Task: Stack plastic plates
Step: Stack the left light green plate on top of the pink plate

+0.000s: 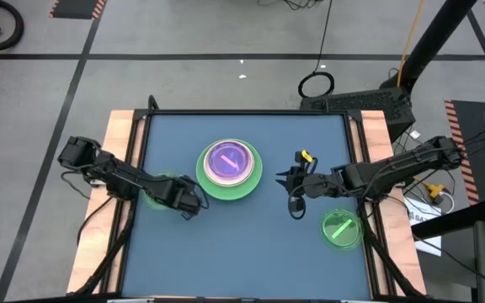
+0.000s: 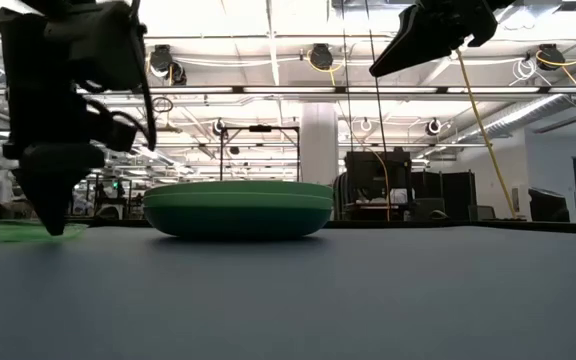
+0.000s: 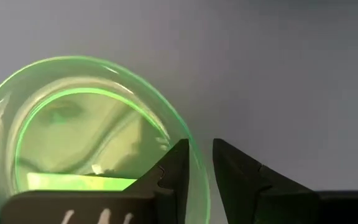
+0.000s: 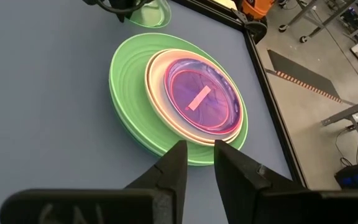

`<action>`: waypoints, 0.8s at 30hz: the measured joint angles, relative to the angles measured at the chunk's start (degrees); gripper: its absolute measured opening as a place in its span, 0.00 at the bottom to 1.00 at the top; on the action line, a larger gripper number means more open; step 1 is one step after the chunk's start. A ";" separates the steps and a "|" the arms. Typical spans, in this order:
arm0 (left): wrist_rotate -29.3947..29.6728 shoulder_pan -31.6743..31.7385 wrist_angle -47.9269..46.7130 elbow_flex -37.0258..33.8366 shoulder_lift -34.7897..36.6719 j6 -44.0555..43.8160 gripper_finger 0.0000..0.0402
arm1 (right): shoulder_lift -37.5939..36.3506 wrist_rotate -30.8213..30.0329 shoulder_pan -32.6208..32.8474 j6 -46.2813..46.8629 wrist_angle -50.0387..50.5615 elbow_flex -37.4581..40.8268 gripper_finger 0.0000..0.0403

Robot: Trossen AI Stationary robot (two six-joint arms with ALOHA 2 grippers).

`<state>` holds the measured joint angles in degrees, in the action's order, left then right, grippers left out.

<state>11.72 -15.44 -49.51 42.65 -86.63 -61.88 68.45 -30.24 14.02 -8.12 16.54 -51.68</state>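
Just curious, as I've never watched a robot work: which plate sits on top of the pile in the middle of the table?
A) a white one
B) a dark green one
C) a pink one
C: the translucent pink plate lies topmost, on a cream plate over the large green plate.

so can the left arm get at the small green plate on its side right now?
Probably yes: the left hand is already at the rim of the small green plate, slightly open, with nothing in between.
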 joint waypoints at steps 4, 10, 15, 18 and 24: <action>-0.35 0.00 -0.86 0.80 0.00 1.32 0.13 | 0.00 0.00 0.00 -0.02 0.06 0.00 0.18; -0.33 0.00 -0.97 0.88 0.02 1.28 0.02 | 0.00 0.00 0.00 0.00 0.02 0.00 0.18; -1.86 -0.05 -1.38 1.57 0.02 1.94 0.01 | 0.00 0.00 0.00 0.00 0.02 0.00 0.18; -2.29 -0.20 -2.06 3.45 0.02 3.88 0.01 | 0.00 0.00 0.00 0.00 0.02 0.00 0.18; -1.61 -1.19 -8.21 10.66 0.02 7.01 0.01 | 0.00 0.00 0.00 -0.02 0.02 0.00 0.18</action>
<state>10.11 -16.64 -57.72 53.31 -86.61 -54.87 68.45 -30.24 14.02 -8.14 16.56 -51.68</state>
